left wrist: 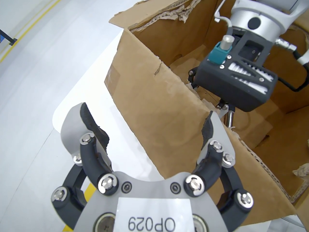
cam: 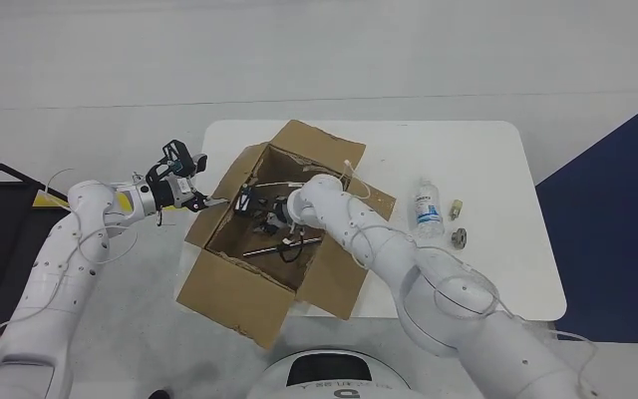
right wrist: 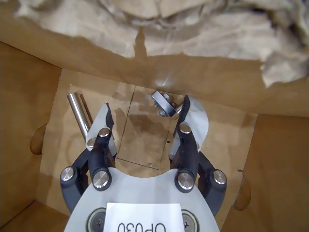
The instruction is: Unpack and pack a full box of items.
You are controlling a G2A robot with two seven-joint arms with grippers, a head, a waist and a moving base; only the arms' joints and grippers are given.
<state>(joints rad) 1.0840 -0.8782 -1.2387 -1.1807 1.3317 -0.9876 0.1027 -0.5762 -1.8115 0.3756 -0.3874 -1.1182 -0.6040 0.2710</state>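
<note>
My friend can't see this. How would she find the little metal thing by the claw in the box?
Look inside the cardboard box on the white table. On its floor, beside the right gripper, lies a small metal block. Unlike the long shiny tube, it is short and studded with bolts.

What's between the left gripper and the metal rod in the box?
The box, namely its cardboard side wall. The left gripper is outside that wall, the metal rod just inside it; the left wrist view shows this.
</note>
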